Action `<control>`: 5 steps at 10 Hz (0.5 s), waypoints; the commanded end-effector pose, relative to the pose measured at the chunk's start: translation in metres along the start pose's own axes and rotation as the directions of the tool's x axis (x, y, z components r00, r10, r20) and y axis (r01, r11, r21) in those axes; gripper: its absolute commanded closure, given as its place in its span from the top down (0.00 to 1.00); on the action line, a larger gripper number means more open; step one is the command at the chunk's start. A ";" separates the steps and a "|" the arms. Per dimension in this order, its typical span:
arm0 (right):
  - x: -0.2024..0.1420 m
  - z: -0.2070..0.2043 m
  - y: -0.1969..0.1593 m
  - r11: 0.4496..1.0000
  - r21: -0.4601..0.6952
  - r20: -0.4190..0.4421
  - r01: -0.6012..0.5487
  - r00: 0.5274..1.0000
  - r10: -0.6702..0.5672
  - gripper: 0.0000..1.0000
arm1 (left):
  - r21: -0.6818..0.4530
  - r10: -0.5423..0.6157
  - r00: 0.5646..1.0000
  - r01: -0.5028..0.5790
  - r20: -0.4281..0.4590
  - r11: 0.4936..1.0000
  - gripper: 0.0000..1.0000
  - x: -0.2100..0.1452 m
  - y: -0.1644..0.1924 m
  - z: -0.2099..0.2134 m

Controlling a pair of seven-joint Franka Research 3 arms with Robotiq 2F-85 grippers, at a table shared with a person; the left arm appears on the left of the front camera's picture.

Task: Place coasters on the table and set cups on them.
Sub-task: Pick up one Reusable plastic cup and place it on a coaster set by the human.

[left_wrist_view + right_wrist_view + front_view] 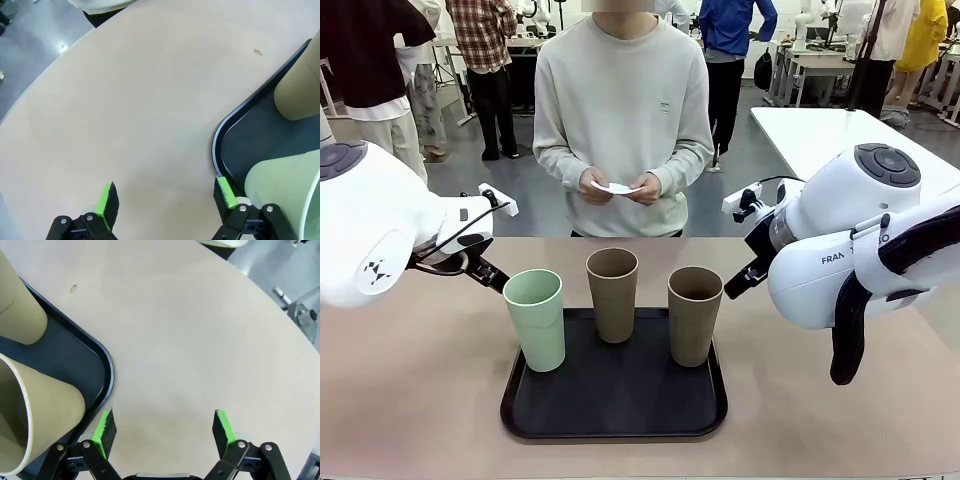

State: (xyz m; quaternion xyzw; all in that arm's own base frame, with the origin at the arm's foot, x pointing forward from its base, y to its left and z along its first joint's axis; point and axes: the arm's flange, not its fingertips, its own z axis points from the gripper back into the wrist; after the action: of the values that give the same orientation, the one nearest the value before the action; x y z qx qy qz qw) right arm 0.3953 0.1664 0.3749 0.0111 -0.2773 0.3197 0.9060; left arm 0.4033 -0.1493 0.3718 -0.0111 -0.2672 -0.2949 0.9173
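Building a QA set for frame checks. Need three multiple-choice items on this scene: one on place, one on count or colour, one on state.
1. Where do the cups stand?
A) on the black tray
B) on coasters
C) in the person's hands

2. How many cups are mint green?
A) none
B) one
C) two

3. How are the left gripper and right gripper?
A) both open and empty
B) left shut on a cup
C) both shut

Answers:
1 A: all three stand upright inside the tray's rim.
2 B: one mint green cup stands beside two brown cups.
3 A: each wrist view shows the green pads wide apart over the bare table, with nothing between them.
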 end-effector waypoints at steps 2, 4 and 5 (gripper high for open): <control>0.000 0.000 0.000 1.000 0.000 0.000 0.000 1.000 0.000 1.00 | 0.000 0.000 1.000 0.000 0.000 1.000 1.00 0.000 0.000 0.000; 0.000 0.000 0.000 1.000 0.000 0.000 0.000 1.000 0.000 1.00 | 0.000 0.000 1.000 0.000 0.000 1.000 1.00 0.000 0.000 0.000; 0.000 0.000 0.000 1.000 0.000 0.000 0.000 1.000 0.000 1.00 | 0.000 0.000 1.000 0.000 0.000 1.000 1.00 0.000 0.000 0.000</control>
State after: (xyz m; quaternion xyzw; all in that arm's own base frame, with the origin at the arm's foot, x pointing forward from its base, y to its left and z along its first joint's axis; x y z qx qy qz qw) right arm 0.3953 0.1664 0.3749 0.0111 -0.2773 0.3197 0.9060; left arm 0.4033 -0.1493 0.3718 -0.0111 -0.2672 -0.2948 0.9173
